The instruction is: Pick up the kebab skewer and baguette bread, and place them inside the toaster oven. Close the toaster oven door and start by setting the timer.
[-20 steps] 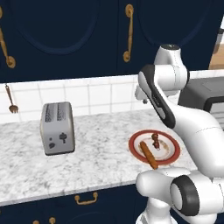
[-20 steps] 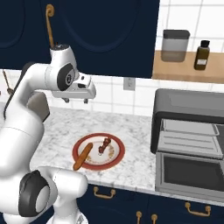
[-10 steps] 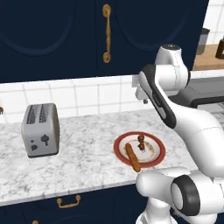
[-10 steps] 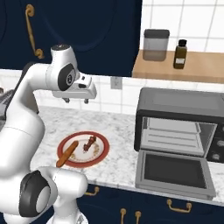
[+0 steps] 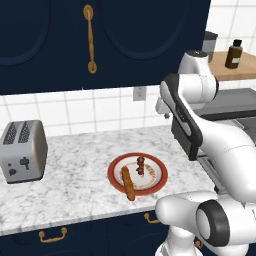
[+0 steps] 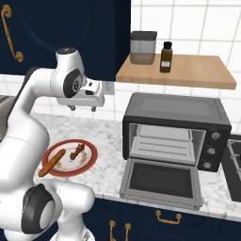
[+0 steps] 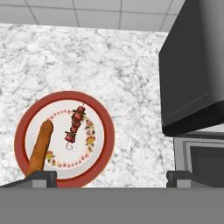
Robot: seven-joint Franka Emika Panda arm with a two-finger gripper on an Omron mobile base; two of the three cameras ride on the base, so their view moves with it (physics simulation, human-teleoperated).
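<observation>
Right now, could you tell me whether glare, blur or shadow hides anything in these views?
Left base view: even light, no glare, plate sharp. Right base view: toaster oven cavity lit, readable. Hand view: kebab skewer crisp, soft shadow under the oven.

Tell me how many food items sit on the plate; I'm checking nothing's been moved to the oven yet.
2. The baguette bread lies along one side of the red-rimmed plate, one end over the rim; the kebab skewer lies beside it near the middle. Nothing seems hidden.
</observation>
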